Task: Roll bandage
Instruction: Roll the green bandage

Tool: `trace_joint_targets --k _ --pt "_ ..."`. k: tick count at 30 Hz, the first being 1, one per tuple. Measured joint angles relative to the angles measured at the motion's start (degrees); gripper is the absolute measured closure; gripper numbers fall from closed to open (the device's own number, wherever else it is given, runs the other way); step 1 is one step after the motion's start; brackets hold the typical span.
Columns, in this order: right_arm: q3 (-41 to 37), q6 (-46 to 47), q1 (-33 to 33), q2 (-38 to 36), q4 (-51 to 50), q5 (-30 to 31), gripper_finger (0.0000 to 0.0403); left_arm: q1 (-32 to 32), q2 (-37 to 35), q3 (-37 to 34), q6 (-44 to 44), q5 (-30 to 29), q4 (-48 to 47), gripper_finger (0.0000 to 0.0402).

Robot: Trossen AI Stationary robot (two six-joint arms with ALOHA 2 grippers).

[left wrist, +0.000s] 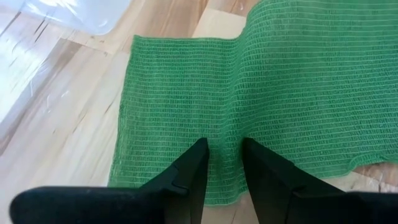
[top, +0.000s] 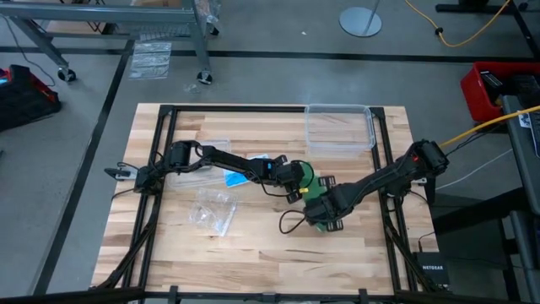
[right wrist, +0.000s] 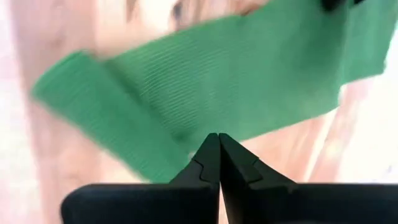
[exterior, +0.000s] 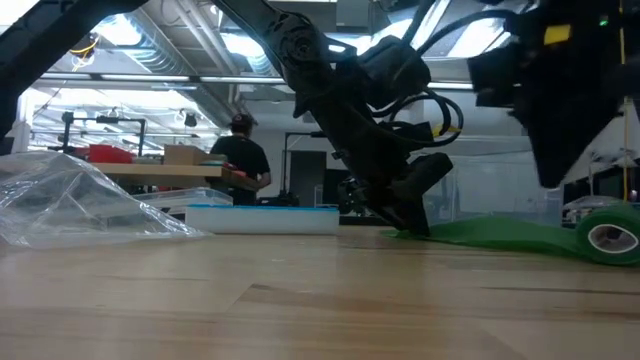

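Bandage: the bandage (top: 310,187) lay on the table (top: 253,253) near its middle, between the two claws; one end was already wound into a small roll (exterior: 610,236), the rest lay flat as a green strip (left wrist: 261,93)
Left claw: the left claw (left wrist: 224,155) sat over the flat end of the strip, its fingers a little apart with green fabric showing in the gap; I could not tell whether it pinched the cloth or only pressed it to the table
Right claw: the right claw (right wrist: 218,149) was fully closed, tips together, holding nothing that I could see, just beside the rolled end
Step in hand: rolling was partly done, in my judgement; the flat end looked pinned while the roll was worked
Next move: the roll would need turning further along the strip toward the left claw, keeping it straight and the cloth taut
Nearby: a clear plastic bag (top: 213,209) and a clear box (top: 339,127) lay well apart from the work
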Motion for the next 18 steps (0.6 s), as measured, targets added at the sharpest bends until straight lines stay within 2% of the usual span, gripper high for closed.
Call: trace_joint_targets --k 4,10,18 --pt "0.0 3.1 3.7 0.0 -1.9 -5.6 0.0402 0.0 0.0 0.0 -0.4 -0.1 -0.1 0.0306" --pt "0.0 7.0 9.2 0.0 -0.7 -5.6 0.0402 0.0 0.0 0.0 -0.4 -0.2 -0.1 0.0306" --pt "-1.5 7.7 9.8 0.0 6.9 -3.5 0.0402 0.0 0.0 0.0 -0.4 -0.3 -0.1 0.0306"
